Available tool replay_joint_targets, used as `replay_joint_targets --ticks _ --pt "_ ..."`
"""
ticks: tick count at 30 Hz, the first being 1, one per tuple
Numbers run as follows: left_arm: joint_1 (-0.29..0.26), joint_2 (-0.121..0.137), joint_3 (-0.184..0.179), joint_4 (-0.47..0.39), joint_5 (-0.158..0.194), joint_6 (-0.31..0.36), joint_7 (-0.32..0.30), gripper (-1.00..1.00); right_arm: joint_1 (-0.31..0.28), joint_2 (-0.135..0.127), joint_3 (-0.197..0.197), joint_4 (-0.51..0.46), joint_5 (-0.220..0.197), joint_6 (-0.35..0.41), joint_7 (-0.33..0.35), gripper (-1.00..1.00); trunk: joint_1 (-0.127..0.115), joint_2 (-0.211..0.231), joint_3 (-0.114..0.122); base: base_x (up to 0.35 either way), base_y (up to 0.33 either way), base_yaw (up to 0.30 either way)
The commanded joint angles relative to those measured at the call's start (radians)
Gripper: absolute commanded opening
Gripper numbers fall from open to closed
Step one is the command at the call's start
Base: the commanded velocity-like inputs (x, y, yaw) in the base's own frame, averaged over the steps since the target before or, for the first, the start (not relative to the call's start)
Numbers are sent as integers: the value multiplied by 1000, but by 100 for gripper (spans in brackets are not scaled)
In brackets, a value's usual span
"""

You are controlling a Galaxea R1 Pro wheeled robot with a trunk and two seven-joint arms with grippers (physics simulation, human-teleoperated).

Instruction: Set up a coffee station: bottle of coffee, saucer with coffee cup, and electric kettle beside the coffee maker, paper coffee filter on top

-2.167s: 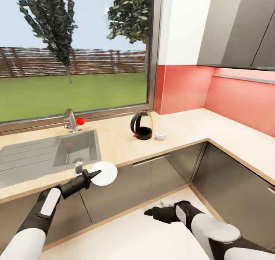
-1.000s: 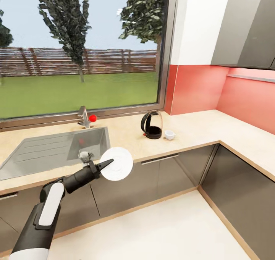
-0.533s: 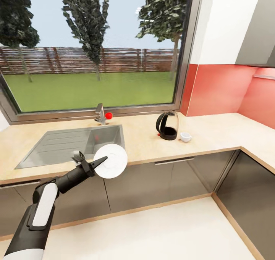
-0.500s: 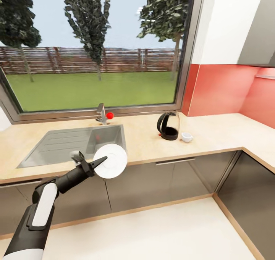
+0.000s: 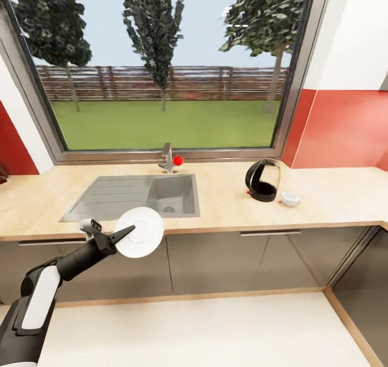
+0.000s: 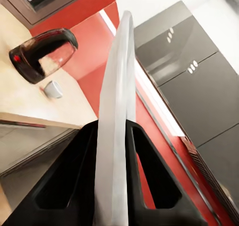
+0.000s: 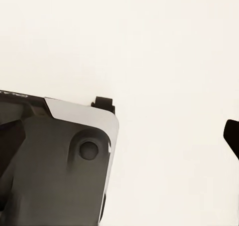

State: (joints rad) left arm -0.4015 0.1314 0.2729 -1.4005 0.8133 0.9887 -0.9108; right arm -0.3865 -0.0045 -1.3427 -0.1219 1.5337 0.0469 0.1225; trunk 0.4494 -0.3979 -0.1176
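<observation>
Nearest the robot, the saucer (image 5: 139, 240) is carried edge-on by the left gripper (image 5: 119, 236), out over the floor (image 5: 205, 329) in front of the grey cabinet fronts (image 5: 226, 262). In the left wrist view the two dark fingers (image 6: 144, 166) are seen pinching the saucer's rim (image 6: 115, 136) from both faces, so the plate stands nearly upright in the grasp. Of the right gripper, nothing clear enough is shown to say whether its fingers are spread or pressed together.

The step in hand is judged to be the carrying of the saucer to its place on the tabletop (image 5: 226, 205). Because only the rim is held, the wrist is best kept steady and sharp swings avoided, lest the plate slip or pivot between the fingers. Before release, the saucer should be turned flat and lowered until its underside rests on the tabletop.

Farther off, the sink (image 5: 137, 196) and the tap (image 5: 168, 159) lie straight ahead under the window (image 5: 172, 70). To the right of them the electric kettle (image 5: 263, 179) stands on the tabletop with the coffee cup (image 5: 290, 198) just beside it. The coffee maker cannot be made out here, so the set-down spot has yet to be found; room should be left for the cup to be put on the saucer afterwards.
</observation>
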Motion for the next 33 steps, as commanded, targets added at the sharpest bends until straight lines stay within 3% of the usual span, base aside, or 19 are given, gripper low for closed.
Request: replay_joint_targets --ticks 1,9,15,33 --pt "-1 0 1 0 -2 2 -4 -100 -1 0 -6 -2 5 2 6 100 1 -2 -3 0 0 273" --pt "0 0 1 0 -3 2 -5 -100 5 0 -6 -2 5 1 6 100 1 -2 -6 0 0 273" --pt "0 0 2 0 -3 2 -5 -100 6 -15 -7 -1 5 2 8 100 1 -2 -9 0 0 273" --pt "0 0 2 0 -3 3 -5 -100 6 -15 -7 -1 5 2 8 100 1 -2 -16 0 0 273"
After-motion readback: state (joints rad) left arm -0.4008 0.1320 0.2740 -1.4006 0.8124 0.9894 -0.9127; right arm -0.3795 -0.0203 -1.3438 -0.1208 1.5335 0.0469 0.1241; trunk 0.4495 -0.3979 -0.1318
